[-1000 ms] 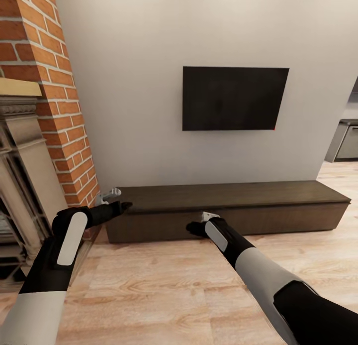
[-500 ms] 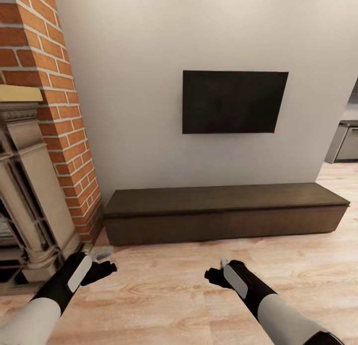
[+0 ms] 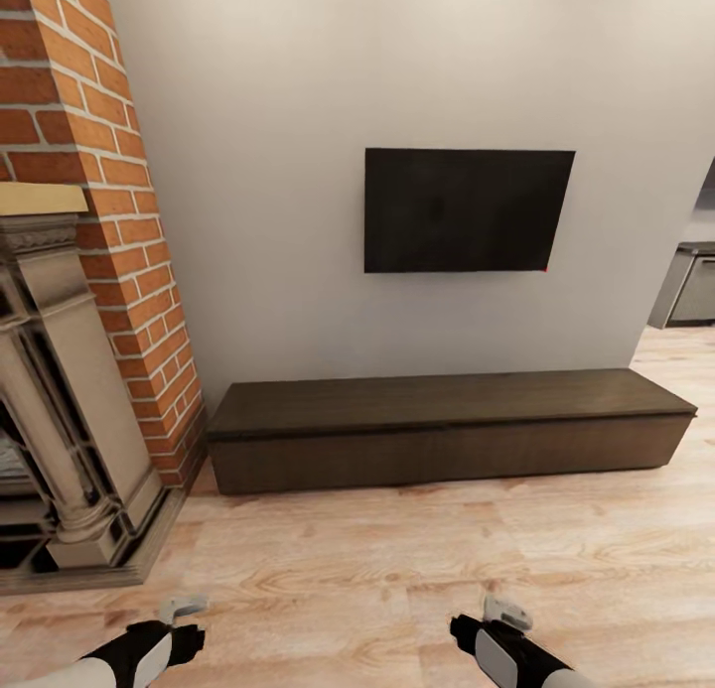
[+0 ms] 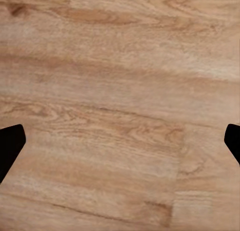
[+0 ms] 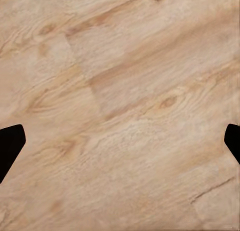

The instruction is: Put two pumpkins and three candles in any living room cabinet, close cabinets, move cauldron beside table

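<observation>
I'm over pale wood-plank floor. Nearest me, my left gripper and right gripper hang low above the boards; in each wrist view the dark fingertips sit wide apart with bare planks between. Beyond stands the long dark-brown cabinet, fronts flush, against the grey wall. A brick fireplace flanks it; a black TV hangs above.

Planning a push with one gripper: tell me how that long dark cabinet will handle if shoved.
The cabinet will probably be heavy: it is very long and low. It seems unlikely to tip or roll, sitting flat on the wood floor. Its handle-less front looks hard to grip.
</observation>
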`<state>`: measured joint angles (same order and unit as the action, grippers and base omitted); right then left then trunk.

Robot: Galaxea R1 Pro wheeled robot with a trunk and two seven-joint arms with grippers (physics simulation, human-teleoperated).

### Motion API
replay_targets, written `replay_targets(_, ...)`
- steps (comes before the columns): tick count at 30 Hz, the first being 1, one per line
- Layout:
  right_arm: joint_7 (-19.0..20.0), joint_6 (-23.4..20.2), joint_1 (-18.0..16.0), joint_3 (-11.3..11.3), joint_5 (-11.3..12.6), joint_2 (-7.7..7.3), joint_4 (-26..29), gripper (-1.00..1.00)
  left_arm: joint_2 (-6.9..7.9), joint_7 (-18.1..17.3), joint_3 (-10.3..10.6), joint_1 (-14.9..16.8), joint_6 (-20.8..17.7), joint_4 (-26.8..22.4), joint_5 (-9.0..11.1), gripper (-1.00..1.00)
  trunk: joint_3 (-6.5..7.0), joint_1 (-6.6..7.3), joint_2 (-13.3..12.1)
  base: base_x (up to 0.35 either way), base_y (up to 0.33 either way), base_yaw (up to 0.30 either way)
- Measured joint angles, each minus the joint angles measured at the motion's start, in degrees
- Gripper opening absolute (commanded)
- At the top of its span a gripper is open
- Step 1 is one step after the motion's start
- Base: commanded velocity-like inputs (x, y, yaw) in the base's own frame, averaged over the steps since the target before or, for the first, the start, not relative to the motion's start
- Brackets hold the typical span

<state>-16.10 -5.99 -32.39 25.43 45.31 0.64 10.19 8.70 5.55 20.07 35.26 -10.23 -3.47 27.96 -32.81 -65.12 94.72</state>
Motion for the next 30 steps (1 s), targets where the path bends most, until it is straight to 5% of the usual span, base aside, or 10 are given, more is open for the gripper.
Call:
replay_targets(5, -0.04, 8.70, 0.31, -0.01, -0.20, -0.04, -8.67, 1.00, -1.02, -0.20, 0.92, -4.78, 5.61, 2.12, -2.47, 1.00, 0.89, 1.10, -2.00, 0.000, 0.000, 0.000)
replay_targets(9, -0.04, 10.97, 2.25, -0.01, -0.31, -0.04, -10.32, 1.00, -2.18, -0.05, 1.04, -7.28, 8.53, 2.53, -4.41, 1.00, 1.62, 1.98, -3.61, 0.000, 0.000, 0.000)
replay_targets(16, -0.14, 13.74, 3.23, 0.08, -0.41, -0.12, -10.70, 1.00, -3.01, 0.01, 1.05, -10.64, 10.23, 2.64, -4.45, 1.00, 2.88, 3.52, -6.42, 0.000, 0.000, 0.000)
replay_targets(25, -0.10, 22.02, 11.37, -0.05, -0.23, -0.09, -10.75, 1.00, -2.74, 0.11, 0.95, -17.22, 12.80, 2.61, -4.13, 1.00, 4.49, 5.49, -10.03, 0.000, 0.000, 0.000)
replay_targets(30, -0.26, 23.26, 12.39, 0.00, 0.06, -0.15, -11.63, 1.00, -2.21, 0.10, 0.89, -19.41, 14.66, 2.58, -4.19, 1.00, 5.39, 6.59, -12.03, 0.000, 0.000, 0.000)
